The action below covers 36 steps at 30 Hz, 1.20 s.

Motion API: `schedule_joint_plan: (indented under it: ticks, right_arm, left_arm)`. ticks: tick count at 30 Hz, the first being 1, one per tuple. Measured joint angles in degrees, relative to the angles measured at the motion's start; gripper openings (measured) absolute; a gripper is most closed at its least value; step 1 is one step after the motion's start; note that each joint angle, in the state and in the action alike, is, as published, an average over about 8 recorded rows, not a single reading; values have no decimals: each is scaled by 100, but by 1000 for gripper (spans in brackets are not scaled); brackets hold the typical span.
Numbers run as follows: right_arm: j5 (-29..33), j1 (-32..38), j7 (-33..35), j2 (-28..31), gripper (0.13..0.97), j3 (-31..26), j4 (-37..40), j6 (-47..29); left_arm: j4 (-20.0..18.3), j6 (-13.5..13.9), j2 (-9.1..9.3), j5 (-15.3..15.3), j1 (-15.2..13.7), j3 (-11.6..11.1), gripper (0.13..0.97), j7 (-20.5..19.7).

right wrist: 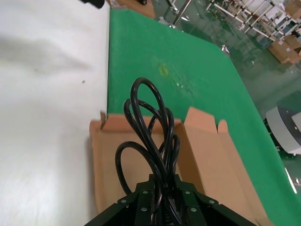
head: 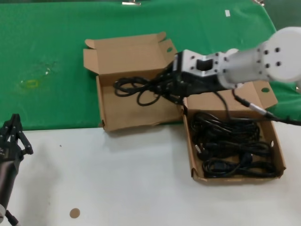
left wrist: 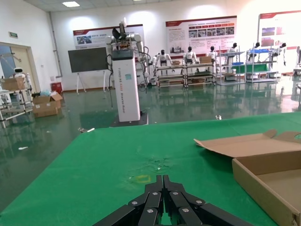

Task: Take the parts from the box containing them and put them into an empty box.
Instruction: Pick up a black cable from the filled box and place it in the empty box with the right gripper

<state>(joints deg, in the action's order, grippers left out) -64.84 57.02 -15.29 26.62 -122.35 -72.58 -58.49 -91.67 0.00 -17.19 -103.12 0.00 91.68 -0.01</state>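
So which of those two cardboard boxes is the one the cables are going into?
Find the green cloth covering the table's far half. Two shallow brown cardboard boxes sit at its near edge; it is the left box, under the right gripper, which holds one looped black cord bundle above it. Its neighbour, the right box, is filled with black cords.

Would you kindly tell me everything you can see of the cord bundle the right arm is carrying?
The cord bundle is thin, black, rubbery-looking cable in several loose loops. The right pincer is shut on one end, and the loops stick out sideways from it over the left box. Whether they touch its floor is unclear. No plug is visible.
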Motion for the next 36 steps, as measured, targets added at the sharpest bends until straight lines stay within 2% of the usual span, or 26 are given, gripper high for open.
schedule_joint_plan:
  ticks: [16, 24, 36]
  right_arm:
    - [352, 302, 140, -1014, 214, -256, 1171, 554]
    - [404, 411, 397, -1223, 214, -303, 1750, 784]
    - [529, 526, 524, -1332, 214, -336, 2121, 964]
  left_arm:
    - [0, 0, 0, 0, 0, 0, 152, 0]
    - [0, 0, 0, 0, 0, 0, 152, 0]
    - [0, 0, 0, 1, 0, 0, 152, -1]
